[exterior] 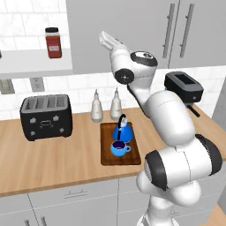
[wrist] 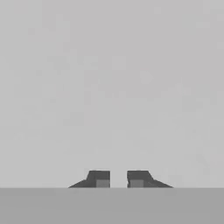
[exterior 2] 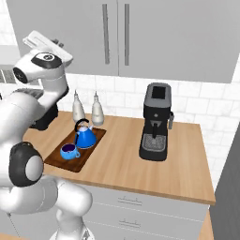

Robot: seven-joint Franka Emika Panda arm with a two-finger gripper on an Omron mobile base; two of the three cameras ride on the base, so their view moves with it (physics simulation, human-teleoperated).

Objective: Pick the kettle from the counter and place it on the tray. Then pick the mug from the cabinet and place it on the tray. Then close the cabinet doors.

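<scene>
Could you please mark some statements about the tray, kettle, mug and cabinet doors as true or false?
1. The kettle stands on the tray. True.
2. The mug sits on the bare counter. False: it is on the tray, in front of the kettle.
3. The cabinet doors hang wide open. False: they look shut.
4. The gripper holds nothing. True.
5. Two white bottles stand behind the tray. True.

No legible text anywhere

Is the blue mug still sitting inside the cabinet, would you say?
No, the mug sits on the tray in front of the kettle, on the counter.
</scene>
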